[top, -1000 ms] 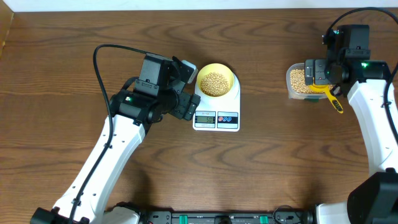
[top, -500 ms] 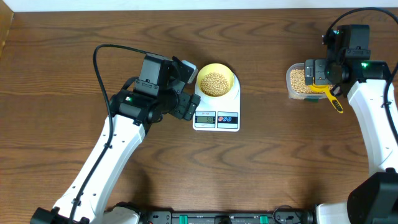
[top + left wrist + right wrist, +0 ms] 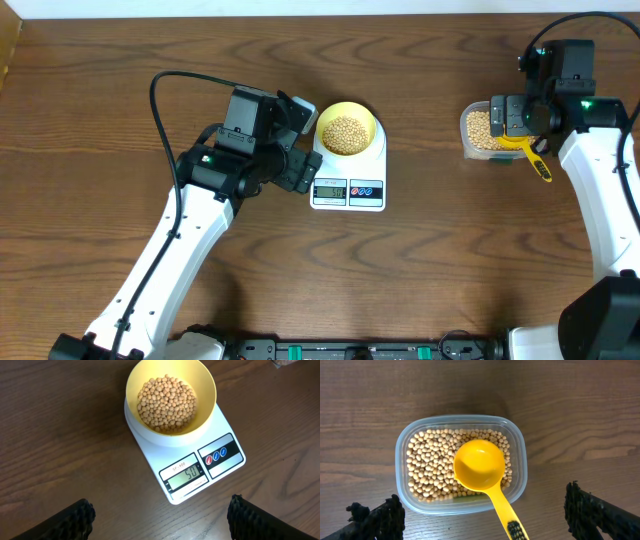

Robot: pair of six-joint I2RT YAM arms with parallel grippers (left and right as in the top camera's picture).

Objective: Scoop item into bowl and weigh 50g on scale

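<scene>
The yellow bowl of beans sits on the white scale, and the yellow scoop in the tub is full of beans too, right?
Not quite. The scoop is empty; it just lies on the beans in the tub, as the right wrist view shows. The rest is right.

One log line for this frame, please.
bowl of beans on scale | display reads 50 | scoop empty, lying in tub | left gripper open, empty | right gripper open, empty

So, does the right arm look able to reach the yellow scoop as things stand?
Probably yes: the right gripper hangs open right above the scoop, which lies on the beans in the tub, handle over the rim, nothing covering it.
</scene>
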